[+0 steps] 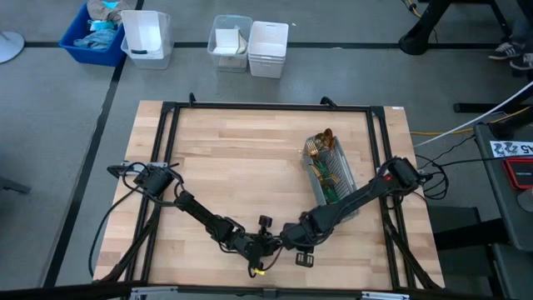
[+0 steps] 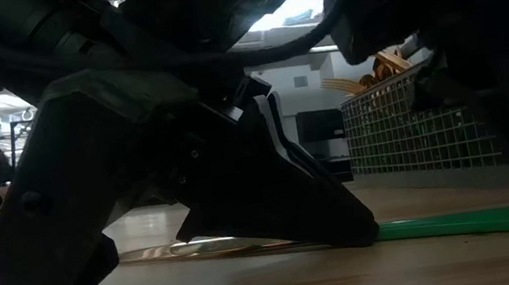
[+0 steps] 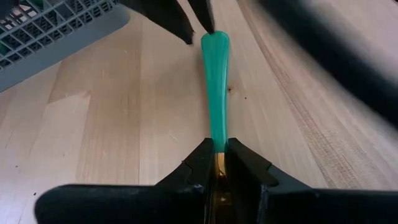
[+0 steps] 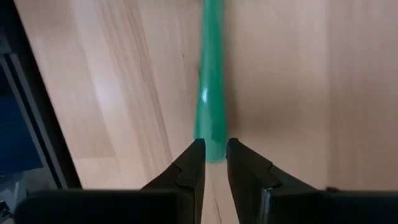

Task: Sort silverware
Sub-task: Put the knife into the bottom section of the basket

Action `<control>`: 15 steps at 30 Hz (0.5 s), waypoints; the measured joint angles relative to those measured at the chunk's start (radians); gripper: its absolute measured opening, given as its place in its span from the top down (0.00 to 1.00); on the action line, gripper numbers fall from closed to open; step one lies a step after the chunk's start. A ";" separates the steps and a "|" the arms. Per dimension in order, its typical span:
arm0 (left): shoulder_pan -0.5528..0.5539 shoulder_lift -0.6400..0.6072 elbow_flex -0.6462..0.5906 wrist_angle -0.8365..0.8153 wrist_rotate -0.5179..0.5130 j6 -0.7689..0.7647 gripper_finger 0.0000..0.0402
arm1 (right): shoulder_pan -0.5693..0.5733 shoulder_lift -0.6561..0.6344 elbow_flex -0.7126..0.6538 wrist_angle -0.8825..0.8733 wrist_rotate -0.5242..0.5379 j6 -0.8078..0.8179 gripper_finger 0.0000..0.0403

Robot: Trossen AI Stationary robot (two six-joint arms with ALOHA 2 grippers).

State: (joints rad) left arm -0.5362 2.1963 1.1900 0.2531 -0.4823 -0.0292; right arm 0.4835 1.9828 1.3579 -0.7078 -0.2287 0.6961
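One piece of silverware lies flat on the table near the near edge, about midway along it: a utensil with a teal handle and a gold head; its kind cannot be told. Two grippers meet over it. The left gripper is pinched on the utensil at the junction of gold neck and handle, fingers tight on either side. The right gripper sits at the handle's free end, its fingers narrowly parted astride the tip; whether they press it cannot be told. Both arms reach in low from the left and right edges, forming a V toward the near edge. Farther off, near the right edge, stands one mesh caddy holding more gold-headed silverware, too bunched to count.
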 joint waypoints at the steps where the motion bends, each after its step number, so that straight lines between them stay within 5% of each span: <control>1: 0.000 0.000 0.000 0.000 0.000 0.000 0.92 | 0.000 0.004 0.000 0.015 0.000 -0.006 0.83; 15: 0.000 0.000 0.000 0.000 0.001 0.001 0.92 | -0.001 0.049 0.002 0.054 -0.079 -0.059 0.83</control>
State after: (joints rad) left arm -0.5365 2.1963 1.1900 0.2527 -0.4816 -0.0284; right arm 0.4830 2.0322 1.3594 -0.6538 -0.3072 0.6368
